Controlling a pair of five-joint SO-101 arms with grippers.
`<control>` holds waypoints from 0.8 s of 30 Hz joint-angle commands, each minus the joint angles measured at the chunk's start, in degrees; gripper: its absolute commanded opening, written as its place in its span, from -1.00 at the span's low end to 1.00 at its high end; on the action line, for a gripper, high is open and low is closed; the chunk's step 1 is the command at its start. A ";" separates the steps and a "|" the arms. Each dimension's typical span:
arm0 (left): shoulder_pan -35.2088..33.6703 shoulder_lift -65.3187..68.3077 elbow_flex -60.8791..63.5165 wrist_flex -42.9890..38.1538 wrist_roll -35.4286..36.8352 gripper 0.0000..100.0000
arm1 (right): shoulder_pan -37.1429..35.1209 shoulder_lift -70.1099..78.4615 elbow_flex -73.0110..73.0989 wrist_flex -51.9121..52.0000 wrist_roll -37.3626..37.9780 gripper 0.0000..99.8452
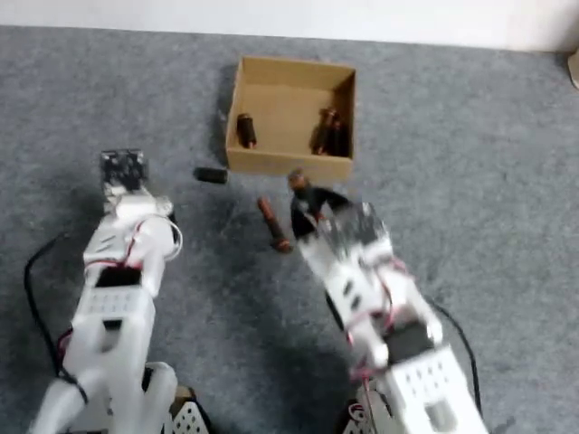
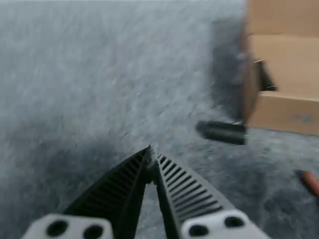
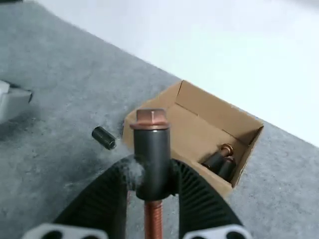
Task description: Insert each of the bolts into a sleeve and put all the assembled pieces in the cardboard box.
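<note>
My right gripper [image 3: 152, 175] is shut on a black sleeve with a copper bolt through it [image 3: 151, 149], held upright just in front of the cardboard box [image 3: 247, 125]. From above, that gripper [image 1: 304, 204] is near the box's front wall [image 1: 288, 163]. Assembled pieces lie inside the box at its left [image 1: 244, 131] and right [image 1: 327, 134]. On the carpet, a loose black sleeve [image 1: 211, 175] lies by the box's front left corner, and a loose copper bolt [image 1: 273, 224] lies in front of the box. My left gripper [image 2: 151, 160] is shut and empty, short of the loose sleeve [image 2: 222, 132].
Grey carpet covers the work area, with open floor left of the box and to the right of the right arm. A white wall runs along the back edge [image 1: 362, 18]. Black cables trail beside both arm bases.
</note>
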 commanded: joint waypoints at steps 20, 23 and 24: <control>-1.01 4.35 -5.67 -1.32 1.14 -0.98 | 12.79 136.40 -167.43 44.53 0.79 -0.96; -1.01 4.35 -5.67 -1.32 1.14 -0.98 | 12.44 137.63 -168.75 47.34 0.79 -0.70; -1.01 4.35 -5.67 -1.32 1.14 -0.98 | 12.53 137.36 -167.34 48.57 0.79 -0.56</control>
